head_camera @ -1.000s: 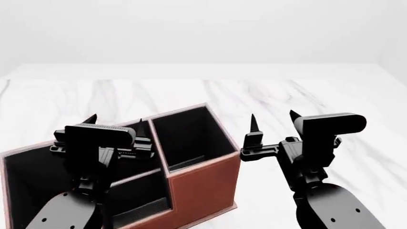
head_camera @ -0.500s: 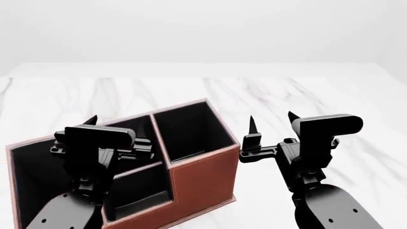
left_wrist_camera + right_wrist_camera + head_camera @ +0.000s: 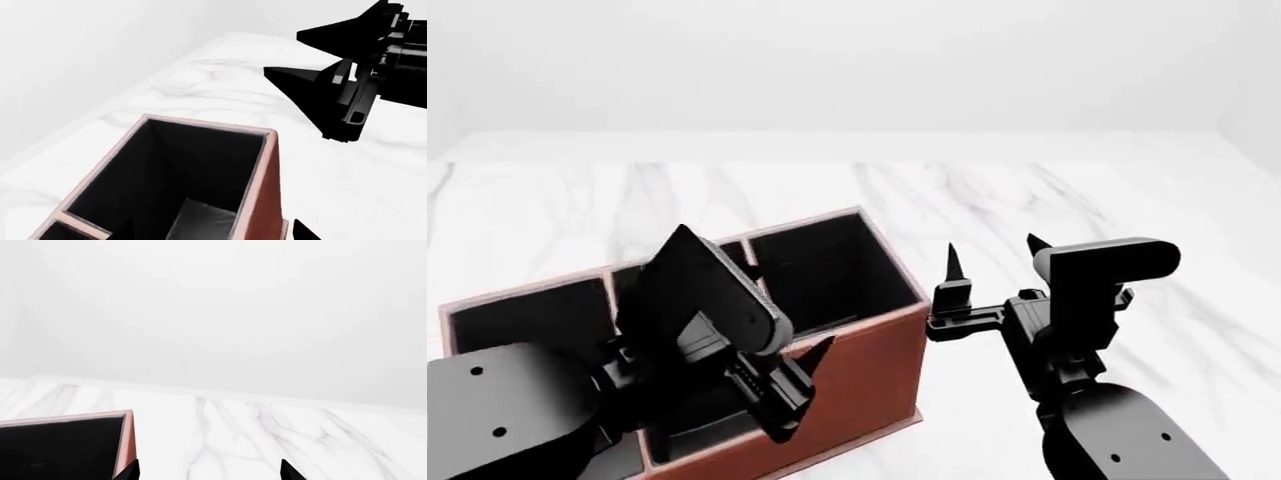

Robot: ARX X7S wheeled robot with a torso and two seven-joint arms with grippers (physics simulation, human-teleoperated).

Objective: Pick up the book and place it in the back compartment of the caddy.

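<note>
Head view: white marble worktop (image 3: 1068,200) carrying the caddy (image 3: 854,375), with both arms over its near edge.

Red-brown outside and black inside, the caddy sits at the worktop's near left, its thin walls dividing it into cells; the tall cell at its right end (image 3: 180,170) gapes dark and open in the left wrist view. Left arm lies tilted across the caddy's near side, and its left hand (image 3: 794,385) points down over the front wall; I cannot tell whether its fingers are apart or together. Right hand (image 3: 994,262) hovers just right of the caddy, clear of it, fingertips spread apart with nothing between them. No book shows in any view.
</note>
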